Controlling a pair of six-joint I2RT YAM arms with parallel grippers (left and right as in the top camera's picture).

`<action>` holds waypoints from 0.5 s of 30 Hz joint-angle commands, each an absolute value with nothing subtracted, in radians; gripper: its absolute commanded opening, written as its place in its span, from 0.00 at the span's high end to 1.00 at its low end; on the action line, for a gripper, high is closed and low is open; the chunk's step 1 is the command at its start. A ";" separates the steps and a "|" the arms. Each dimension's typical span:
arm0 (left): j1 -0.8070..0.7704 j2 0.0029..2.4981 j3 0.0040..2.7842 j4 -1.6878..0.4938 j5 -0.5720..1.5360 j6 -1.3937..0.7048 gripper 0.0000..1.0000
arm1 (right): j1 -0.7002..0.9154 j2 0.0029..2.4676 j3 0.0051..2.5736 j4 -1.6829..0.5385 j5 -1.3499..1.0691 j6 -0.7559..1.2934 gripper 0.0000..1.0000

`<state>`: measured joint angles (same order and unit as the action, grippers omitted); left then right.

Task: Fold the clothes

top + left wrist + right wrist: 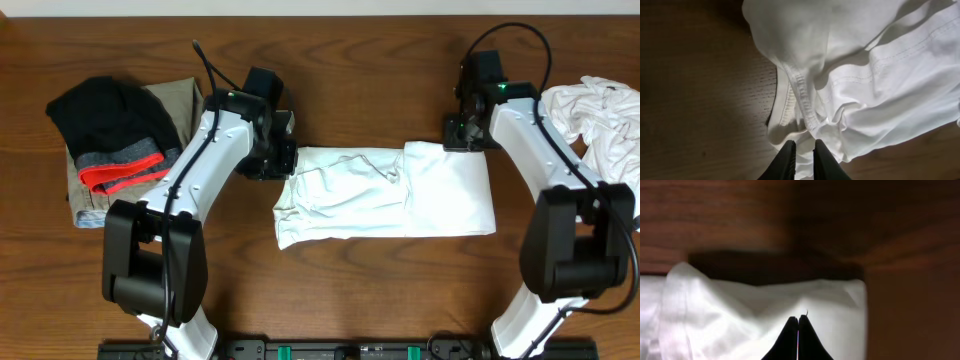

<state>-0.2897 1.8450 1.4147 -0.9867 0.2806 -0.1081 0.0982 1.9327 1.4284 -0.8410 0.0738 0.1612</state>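
A white garment [385, 195] lies folded into a wide rectangle mid-table. My left gripper [285, 160] is at its upper left corner. In the left wrist view the jaws [804, 145] are slightly open over a bunch of the white fabric [865, 75] next to a ribbed hem. My right gripper [462, 135] is at the garment's upper right edge. In the right wrist view its jaws [798, 317] are pressed together over the white cloth [730, 310], which creases toward the tips.
A crumpled pile of white clothes [600, 115] lies at the right edge. At the left is a stack of a black piece [105, 115], a grey piece with red trim [125, 170] and a khaki piece [180, 100]. Bare wood table [380, 290] lies in front.
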 commanded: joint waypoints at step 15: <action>-0.286 1.846 1.425 -0.990 0.268 -0.110 0.85 | 0.105 2.120 1.425 -0.788 -0.007 0.178 0.96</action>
<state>-0.2897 1.8450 1.4147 -0.9867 0.2806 -0.1081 0.0990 2.0834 1.4307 -0.7841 0.0021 0.1616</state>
